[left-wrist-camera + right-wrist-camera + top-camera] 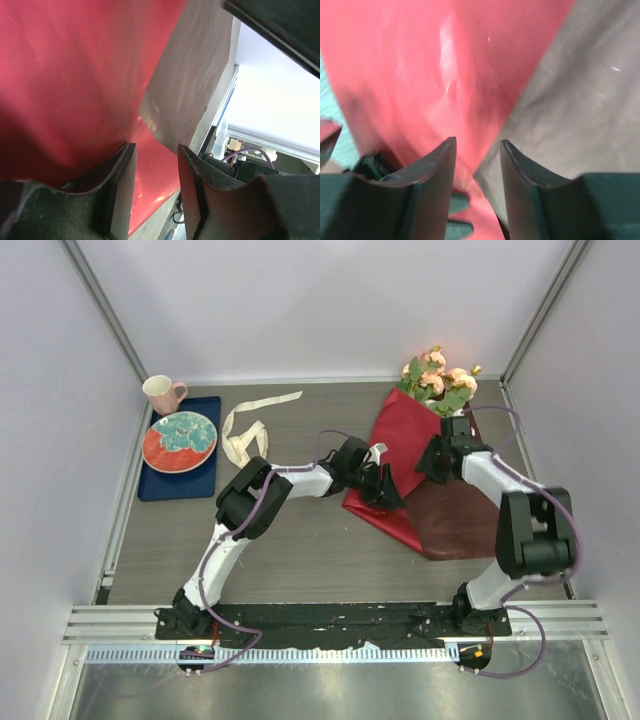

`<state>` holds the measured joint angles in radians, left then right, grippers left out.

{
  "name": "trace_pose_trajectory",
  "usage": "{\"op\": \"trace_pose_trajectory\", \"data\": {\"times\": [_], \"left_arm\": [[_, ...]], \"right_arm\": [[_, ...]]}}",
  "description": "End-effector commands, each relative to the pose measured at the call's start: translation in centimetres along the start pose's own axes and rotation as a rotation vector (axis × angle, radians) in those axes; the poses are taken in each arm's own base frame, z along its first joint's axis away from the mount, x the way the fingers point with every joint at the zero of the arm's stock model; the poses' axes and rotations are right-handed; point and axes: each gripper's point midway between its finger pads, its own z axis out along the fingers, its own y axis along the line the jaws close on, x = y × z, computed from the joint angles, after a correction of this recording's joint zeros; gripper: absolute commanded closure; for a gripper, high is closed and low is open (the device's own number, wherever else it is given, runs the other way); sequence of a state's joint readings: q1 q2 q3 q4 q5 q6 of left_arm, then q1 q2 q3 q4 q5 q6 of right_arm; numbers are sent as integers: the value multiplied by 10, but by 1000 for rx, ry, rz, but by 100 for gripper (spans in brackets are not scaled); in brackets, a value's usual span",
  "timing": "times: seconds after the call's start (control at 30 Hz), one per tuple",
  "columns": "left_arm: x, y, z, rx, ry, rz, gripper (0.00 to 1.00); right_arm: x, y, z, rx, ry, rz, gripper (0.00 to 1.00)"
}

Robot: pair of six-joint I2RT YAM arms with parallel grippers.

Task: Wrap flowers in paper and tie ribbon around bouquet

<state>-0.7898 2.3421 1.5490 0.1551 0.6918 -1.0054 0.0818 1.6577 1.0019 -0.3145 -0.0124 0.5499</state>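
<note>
The flowers (437,380), pale pink roses with green leaves, lie at the back right with their stems under the red paper (405,435). The paper is partly folded around them, and a darker flap (460,525) spreads toward the front right. My left gripper (385,485) is at the paper's left edge. Seen from the left wrist, this gripper (156,147) is open over the paper (75,75), pinching nothing. My right gripper (432,462) is over the paper just below the blooms. It (479,141) is open too, with the paper (420,65) beyond the gap. The cream ribbon (245,435) lies loose at the back left.
A dark blue tray (178,480) at the far left carries a red and teal plate (180,440). A pink mug (163,393) stands at the tray's back corner. White walls enclose the grey table (300,540) on three sides.
</note>
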Motion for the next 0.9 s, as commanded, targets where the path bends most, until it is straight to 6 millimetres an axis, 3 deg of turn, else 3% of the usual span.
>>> {"op": "trace_pose_trajectory", "data": {"times": [0.0, 0.07, 0.1, 0.17, 0.2, 0.27, 0.3, 0.47, 0.63, 0.77, 0.87], "left_arm": [[2, -50, -26, 76, 20, 70, 56], [-1, -81, -40, 128, 7, 100, 53], [0, -91, -45, 150, 5, 104, 52], [-2, -108, -57, 173, -11, 136, 50], [-3, -120, -68, 178, -23, 163, 50], [-5, -123, -79, 165, -38, 186, 51], [-8, -123, -90, 146, -49, 183, 52], [-20, -80, -107, 12, -92, 187, 62], [-35, -46, -115, -54, -122, 154, 62], [-54, -32, -130, -83, -191, 142, 61], [-58, -21, -124, -92, -180, 121, 62]], "right_arm": [[20, -13, -55, -11, 3, 1, 50], [29, -12, -75, -51, -10, -6, 46], [48, -15, -77, -70, 38, -11, 46], [59, -10, -92, -126, 37, -32, 45], [80, -9, -96, -139, 81, -60, 44], [93, -1, -108, -171, 84, -88, 44], [111, 6, -113, -192, 115, -134, 44], [153, 40, -131, -321, 185, -188, 61], [173, 61, -130, -395, 240, -231, 78], [186, 62, -118, -399, 280, -206, 88], [194, 40, -102, -291, 295, -195, 94]]}}
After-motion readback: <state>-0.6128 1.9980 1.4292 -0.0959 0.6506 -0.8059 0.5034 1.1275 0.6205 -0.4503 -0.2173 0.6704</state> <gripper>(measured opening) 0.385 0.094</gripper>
